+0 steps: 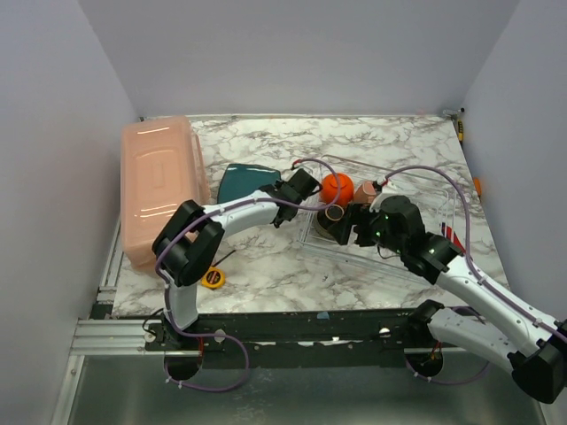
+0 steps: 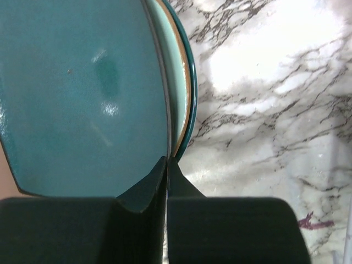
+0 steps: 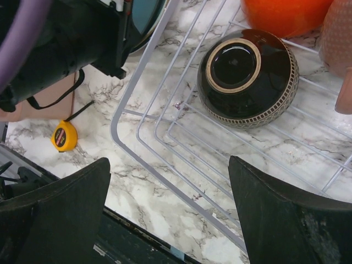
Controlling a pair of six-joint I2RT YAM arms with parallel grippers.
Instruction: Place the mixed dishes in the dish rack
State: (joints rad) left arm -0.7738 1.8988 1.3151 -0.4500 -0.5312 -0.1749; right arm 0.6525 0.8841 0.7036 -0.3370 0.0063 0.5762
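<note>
The teal plate (image 1: 241,181) is left of the dish rack (image 1: 447,199), beside its left end. My left gripper (image 1: 282,191) is shut on the plate's right rim; in the left wrist view the fingers (image 2: 165,181) pinch the rim of the plate (image 2: 82,93). The dark brown bowl (image 3: 247,74) lies upside down in the rack (image 3: 144,71). The orange bowl (image 3: 286,14) and pinkish-tan mug (image 3: 336,38) are in the rack behind it. My right gripper (image 3: 170,192) is open and empty above the rack's near left corner; it also shows in the top view (image 1: 356,228).
A long salmon-pink tub (image 1: 159,186) stands at the far left. A yellow tape measure (image 3: 64,136) lies on the marble near the front edge, also in the top view (image 1: 213,278). The left arm (image 3: 55,49) is close to the rack's left rim.
</note>
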